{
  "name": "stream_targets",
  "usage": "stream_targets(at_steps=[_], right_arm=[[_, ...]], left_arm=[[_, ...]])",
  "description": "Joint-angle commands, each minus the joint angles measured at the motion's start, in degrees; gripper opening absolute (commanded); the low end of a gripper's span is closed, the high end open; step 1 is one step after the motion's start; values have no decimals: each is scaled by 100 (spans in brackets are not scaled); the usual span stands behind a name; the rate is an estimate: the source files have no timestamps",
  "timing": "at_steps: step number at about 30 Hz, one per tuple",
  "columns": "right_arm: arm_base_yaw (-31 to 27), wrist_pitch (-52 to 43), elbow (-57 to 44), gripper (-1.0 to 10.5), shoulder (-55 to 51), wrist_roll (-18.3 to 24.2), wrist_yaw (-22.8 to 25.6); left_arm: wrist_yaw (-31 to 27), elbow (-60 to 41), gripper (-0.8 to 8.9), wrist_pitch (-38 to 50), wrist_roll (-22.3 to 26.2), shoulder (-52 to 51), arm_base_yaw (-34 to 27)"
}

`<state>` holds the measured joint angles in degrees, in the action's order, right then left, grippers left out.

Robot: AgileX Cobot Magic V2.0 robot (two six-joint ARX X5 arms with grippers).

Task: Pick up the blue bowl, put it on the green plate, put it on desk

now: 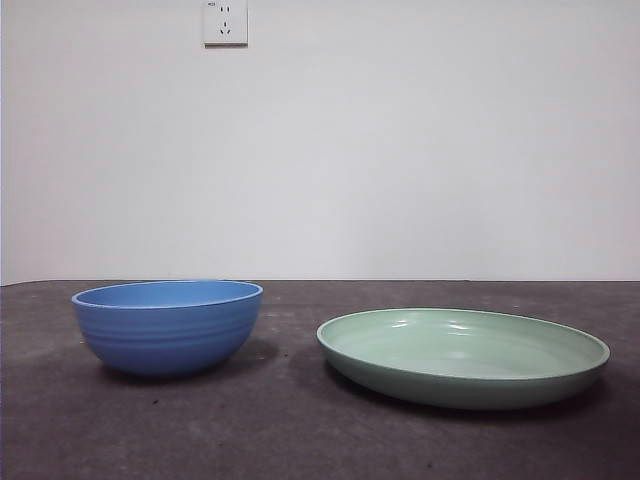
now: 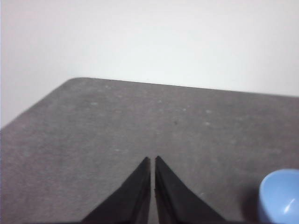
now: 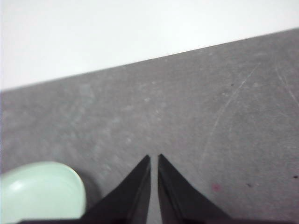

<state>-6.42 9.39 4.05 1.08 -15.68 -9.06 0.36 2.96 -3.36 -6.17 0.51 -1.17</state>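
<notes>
front view: the blue bowl (image 1: 167,326) stands upright on the dark speckled surface (image 1: 290,430), toward the left side of the picture. the green plate (image 1: 463,356) lies flat on the same surface to the right of the bowl, apart from it with a strip of bare surface between them. the bowl holds nothing that can be seen, and the plate is bare. a white wall (image 1: 400,150) rises behind, with a white power socket (image 1: 225,21) high on it. no arm shows in this view.

left wrist view: the left end effector (image 2: 150,159) hangs above the surface (image 2: 117,126), its two black jaws pressed almost together with only a thin slit between the tips, holding nothing. a part of the blue bowl's (image 2: 280,196) rim shows at the picture's edge, well apart from the jaws.

right wrist view: the right end effector (image 3: 154,157) is likewise nearly closed on nothing, above the surface (image 3: 210,102). a part of the green plate (image 3: 39,191) shows near the jaws but not touching them.
</notes>
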Motion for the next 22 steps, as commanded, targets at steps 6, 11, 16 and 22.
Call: stream_targets(at_steps=[6, 11, 16, 22], right_arm=[[-2, 549, 1298, 18, 734, -748, -470], [2, 1355, 2236, 18, 1502, -678, -879], [2, 1952, 3123, 18, 2302, -525, -1572], [7, 2474, 4044, 18, 3185, -92, -2339]], left_arm=[[313, 1086, 16, -236, -662, 638, 55], [1064, 2009, 16, -898, -713, 1410, 55], [1956, 3180, 16, -1663, -785, 2409, 55], [3187, 4402, 16, -2441, -776, 3679, 57]])
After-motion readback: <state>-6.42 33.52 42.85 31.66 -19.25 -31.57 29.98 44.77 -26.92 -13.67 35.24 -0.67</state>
